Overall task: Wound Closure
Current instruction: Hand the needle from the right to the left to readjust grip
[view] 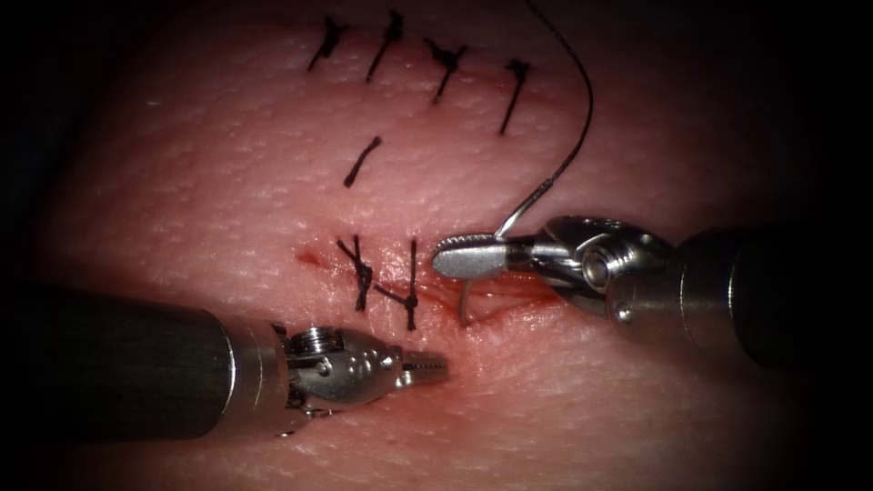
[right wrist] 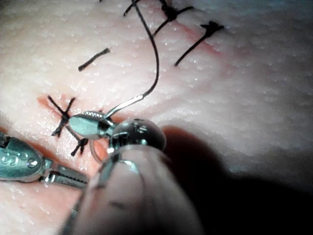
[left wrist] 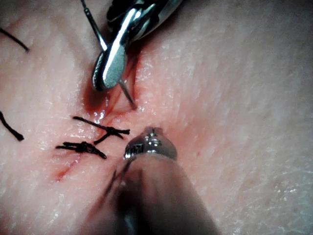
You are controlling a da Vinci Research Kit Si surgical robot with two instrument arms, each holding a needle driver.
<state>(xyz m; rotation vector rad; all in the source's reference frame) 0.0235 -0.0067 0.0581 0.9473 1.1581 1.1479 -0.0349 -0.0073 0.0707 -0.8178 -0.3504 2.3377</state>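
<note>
Left tool [view: 435, 367]: nearest lens, jaws together, holding nothing, resting on tissue [view: 227, 182] below cut [view: 491, 295]. Right tool [view: 466, 256]: clamped on needle [view: 466, 305] near swaged end; tip within cut. Thread [view: 582, 136] arcs upward.

The one mark that can be read is a stamped character like an "S" or "5" on the metal body of the left arm's tool [right wrist: 29, 161], seen in the right wrist view. The dots on that tool's wrist, lower middle of the endoscope view, form no letters.
</note>
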